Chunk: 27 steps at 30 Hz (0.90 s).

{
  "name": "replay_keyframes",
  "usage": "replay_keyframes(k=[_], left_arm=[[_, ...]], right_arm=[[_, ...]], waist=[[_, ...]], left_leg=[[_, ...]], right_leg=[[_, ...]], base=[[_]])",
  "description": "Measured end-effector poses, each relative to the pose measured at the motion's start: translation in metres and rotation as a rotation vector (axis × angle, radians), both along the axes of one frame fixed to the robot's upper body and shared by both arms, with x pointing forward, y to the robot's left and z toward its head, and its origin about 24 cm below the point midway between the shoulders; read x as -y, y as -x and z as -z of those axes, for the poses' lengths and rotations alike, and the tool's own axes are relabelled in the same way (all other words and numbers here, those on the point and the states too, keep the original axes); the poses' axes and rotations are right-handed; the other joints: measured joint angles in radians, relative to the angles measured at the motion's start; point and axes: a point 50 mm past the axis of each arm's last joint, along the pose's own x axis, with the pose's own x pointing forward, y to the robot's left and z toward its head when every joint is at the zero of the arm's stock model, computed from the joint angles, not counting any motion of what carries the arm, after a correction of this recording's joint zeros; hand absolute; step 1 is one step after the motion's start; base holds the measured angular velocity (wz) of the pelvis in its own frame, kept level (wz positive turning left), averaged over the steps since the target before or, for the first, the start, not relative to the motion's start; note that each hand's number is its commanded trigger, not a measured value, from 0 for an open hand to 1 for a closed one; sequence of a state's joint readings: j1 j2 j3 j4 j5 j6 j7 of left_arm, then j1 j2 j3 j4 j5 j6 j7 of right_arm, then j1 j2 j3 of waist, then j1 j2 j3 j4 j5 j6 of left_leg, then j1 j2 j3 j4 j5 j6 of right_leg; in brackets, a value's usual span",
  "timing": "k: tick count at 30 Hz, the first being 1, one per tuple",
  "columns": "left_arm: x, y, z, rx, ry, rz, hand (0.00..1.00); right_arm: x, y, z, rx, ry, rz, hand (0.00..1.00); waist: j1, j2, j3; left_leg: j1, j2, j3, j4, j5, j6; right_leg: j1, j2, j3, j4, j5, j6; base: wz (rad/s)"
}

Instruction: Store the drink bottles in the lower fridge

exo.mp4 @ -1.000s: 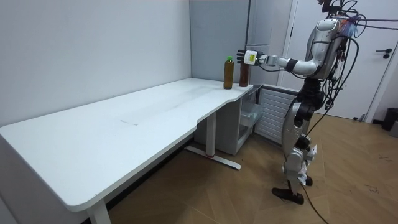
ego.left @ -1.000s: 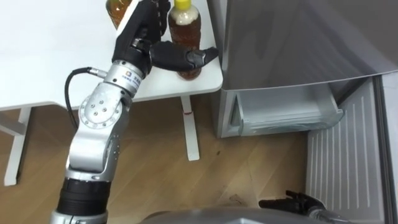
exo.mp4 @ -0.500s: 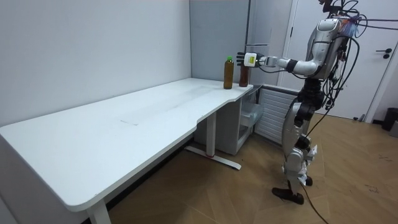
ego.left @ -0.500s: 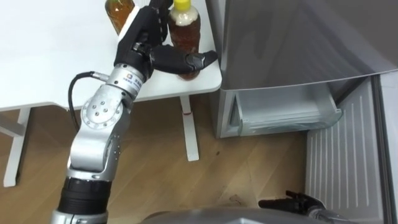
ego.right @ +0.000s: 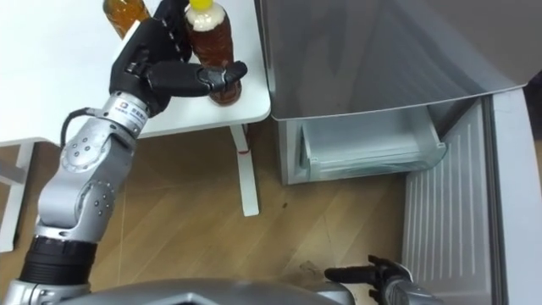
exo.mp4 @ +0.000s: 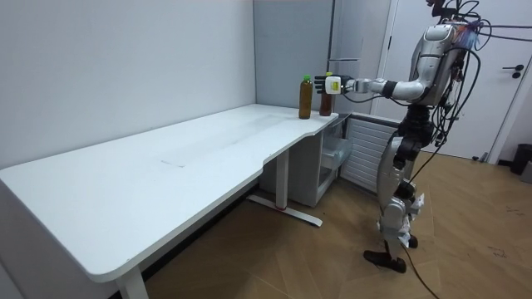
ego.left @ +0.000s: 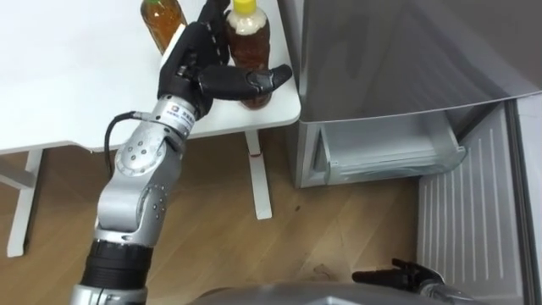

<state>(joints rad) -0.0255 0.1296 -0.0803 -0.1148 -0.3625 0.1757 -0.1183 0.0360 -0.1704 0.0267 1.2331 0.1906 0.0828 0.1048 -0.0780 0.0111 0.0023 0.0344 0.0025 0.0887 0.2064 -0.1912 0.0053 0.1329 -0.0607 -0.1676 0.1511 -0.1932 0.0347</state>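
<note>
Change since the earlier frames: left hand [ego.left: 193, 66] has barely moved, still at the yellow-capped bottle [ego.left: 251, 42] at upper centre of the eye view. The thumb now lies across the bottle's front, low on its body, and the fingers [ego.left: 212, 38] sit against its left side. The hand brackets the bottle with the digits still fairly straight, so I read it as open, not a closed grip yet. In the room view the hand was also already at the bottle.

The bottle stands upright on the corner of the white table [ego.left: 68, 93], not lifted. A second bottle [ego.left: 161, 15] stands just to its left at the frame's top edge, untouched. Both drinks are still on the table.

The grey fridge [ego.left: 406, 51] fills the upper right. Its lower compartment is open, with a clear drawer [ego.left: 389, 152] showing and the door [ego.left: 474, 229] swung out at lower right.

Right hand [ego.left: 398, 275] sits low at the bottom right, idle; I cannot tell its state.

Judgement: reach is done and closing the grasp is next. The thumb sits low, so the bottle could tip if squeezed unevenly.
</note>
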Motion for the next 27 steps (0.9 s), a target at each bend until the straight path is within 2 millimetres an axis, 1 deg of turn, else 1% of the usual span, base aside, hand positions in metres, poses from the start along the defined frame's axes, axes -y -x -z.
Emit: replay_keyframes(k=[2,4,5,11,15,19,24,27], left_arm=[[0.000,0.000,0.001,-0.004,-0.001,-0.003,0.00],[-0.001,0.000,0.002,-0.008,-0.001,-0.009,0.00],[-0.001,0.000,0.003,-0.013,-0.001,-0.011,0.00],[-0.002,-0.001,0.009,-0.043,-0.002,-0.028,0.00],[-0.003,-0.001,0.015,-0.067,-0.006,-0.040,0.00],[-0.004,-0.001,0.015,-0.067,-0.006,-0.040,0.00],[-0.003,-0.005,0.010,-0.050,-0.008,-0.037,0.00],[-0.003,-0.009,0.005,-0.029,-0.009,-0.038,0.00]], right_arm=[[0.000,-0.001,0.000,0.003,0.006,0.000,0.00],[0.001,-0.001,-0.001,0.009,0.013,0.001,0.00],[0.001,-0.001,-0.001,0.013,0.017,0.001,0.00],[0.001,-0.001,-0.001,0.019,0.016,-0.001,0.00],[0.000,-0.001,-0.002,0.025,0.015,-0.005,0.00],[-0.001,-0.001,-0.002,0.029,0.011,-0.008,0.00],[-0.002,-0.002,-0.002,0.034,-0.009,-0.017,0.00],[-0.004,-0.002,-0.001,0.035,-0.023,-0.021,0.00]], waist=[[-0.001,0.005,-0.0002],[-0.001,0.011,0.0027],[0.000,0.013,0.0021],[-0.001,0.016,0.0017],[-0.001,0.013,0.0040],[-0.001,0.004,0.0096],[-0.001,-0.002,0.0096],[0.000,-0.011,0.0067]], left_leg=[[-0.006,0.001,0.000,0.002,0.000,0.000],[-0.008,0.001,0.001,0.006,0.000,0.000],[-0.007,0.001,0.003,0.005,0.000,0.000],[-0.004,0.002,0.013,0.003,0.000,0.000],[0.001,0.002,0.017,-0.002,0.000,0.000],[0.003,0.002,0.017,-0.004,0.000,0.000],[0.004,0.002,0.018,-0.007,0.000,0.000],[0.006,0.002,0.017,-0.007,0.000,0.000]], right_leg=[[-0.006,0.001,0.003,0.000,0.001,-0.001],[-0.007,0.001,0.004,0.000,0.001,-0.001],[-0.008,0.001,0.006,0.001,0.001,-0.002],[-0.012,0.001,0.020,0.001,0.001,-0.002],[-0.012,0.001,0.028,0.001,0.001,-0.002],[-0.016,0.001,0.028,0.001,0.001,-0.002],[-0.018,0.002,0.028,0.001,0.001,-0.002],[-0.017,0.002,0.028,0.000,0.001,-0.002]], base=[[0.00],[0.00],[0.00],[-0.06],[-0.05],[0.00],[0.00],[0.00]])
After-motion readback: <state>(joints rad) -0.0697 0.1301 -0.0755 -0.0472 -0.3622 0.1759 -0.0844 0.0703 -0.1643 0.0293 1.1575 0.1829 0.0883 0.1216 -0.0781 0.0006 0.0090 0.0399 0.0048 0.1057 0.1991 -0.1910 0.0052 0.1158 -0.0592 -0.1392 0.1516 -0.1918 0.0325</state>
